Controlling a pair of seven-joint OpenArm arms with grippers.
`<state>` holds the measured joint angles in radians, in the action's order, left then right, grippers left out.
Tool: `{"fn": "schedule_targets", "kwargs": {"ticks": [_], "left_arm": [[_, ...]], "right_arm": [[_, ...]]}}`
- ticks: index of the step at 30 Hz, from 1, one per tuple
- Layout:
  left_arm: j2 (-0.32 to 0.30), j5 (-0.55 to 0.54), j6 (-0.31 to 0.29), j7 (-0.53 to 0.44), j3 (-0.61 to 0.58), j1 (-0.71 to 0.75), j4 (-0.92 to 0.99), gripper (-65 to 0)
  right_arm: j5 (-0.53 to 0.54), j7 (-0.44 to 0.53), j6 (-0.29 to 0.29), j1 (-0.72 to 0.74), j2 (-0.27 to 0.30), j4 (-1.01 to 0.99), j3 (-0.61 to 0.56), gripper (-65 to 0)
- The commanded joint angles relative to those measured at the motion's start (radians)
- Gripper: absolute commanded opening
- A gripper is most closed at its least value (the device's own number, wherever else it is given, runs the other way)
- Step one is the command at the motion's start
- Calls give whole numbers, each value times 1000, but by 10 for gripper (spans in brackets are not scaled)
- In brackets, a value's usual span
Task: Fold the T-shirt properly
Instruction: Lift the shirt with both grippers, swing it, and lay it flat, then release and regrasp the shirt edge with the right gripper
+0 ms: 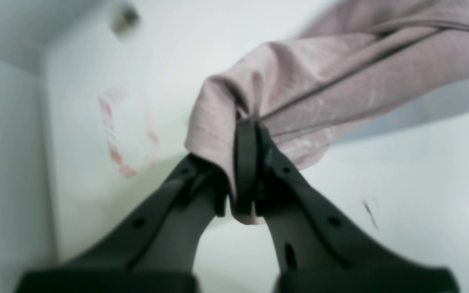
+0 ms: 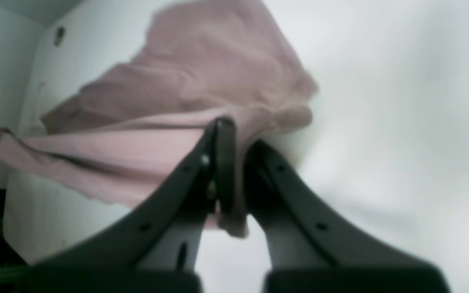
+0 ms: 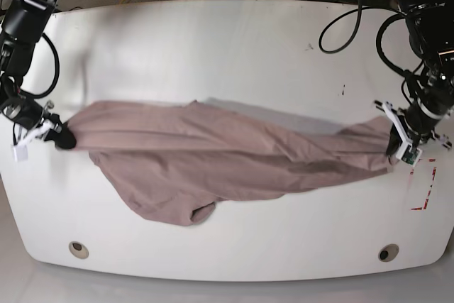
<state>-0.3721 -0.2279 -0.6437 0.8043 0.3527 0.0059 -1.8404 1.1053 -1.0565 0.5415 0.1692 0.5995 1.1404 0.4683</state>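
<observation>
We're clamping both ends of the T-shirt: left gripper and right gripper are each pinching cloth, stretching it taut across the white table, probably so the wrinkles are pulling out before folding.

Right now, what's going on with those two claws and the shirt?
Left gripper and right gripper both shut on shirt. Shirt stretched between them over table. Nothing in the way.

Plain mauve-pink T-shirt, white table
</observation>
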Motion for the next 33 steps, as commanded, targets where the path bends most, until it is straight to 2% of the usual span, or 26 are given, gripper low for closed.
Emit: {"fn": "schedule_targets", "kwargs": {"ticks": [1, 6, 11, 16, 20, 25, 29, 33], "left_arm": [[-18, -5, 12, -38, 10, 39, -18, -640], [-20, -5, 12, -38, 13, 128, -25, -642], [-20, -6, 11, -39, 65, 207, -26, -642], [-20, -5, 11, -39, 75, 270, -26, -642], [-17, -8, 11, -39, 99, 302, -26, -642], [-15, -8, 9, -39, 104, 311, -23, -642], [-14, -9, -54, -39, 105, 311, -18, -643], [-12, -8, -54, -39, 105, 312, -18, -640]], "right_arm": [[26, 31, 2, -55, 21, 57, 47, -650], [29, 31, 2, -158, 20, 66, 76, -650], [105, 31, 2, -262, 20, 66, 108, -650], [132, 31, 16, -325, 18, 66, 108, -650], [128, 31, 35, -328, -19, 66, 108, -650], [128, 31, 35, -346, -29, 66, 105, -650], [124, 31, 36, -348, -59, 66, 106, -650], [124, 31, 36, -349, -63, 66, 103, -650]]}}
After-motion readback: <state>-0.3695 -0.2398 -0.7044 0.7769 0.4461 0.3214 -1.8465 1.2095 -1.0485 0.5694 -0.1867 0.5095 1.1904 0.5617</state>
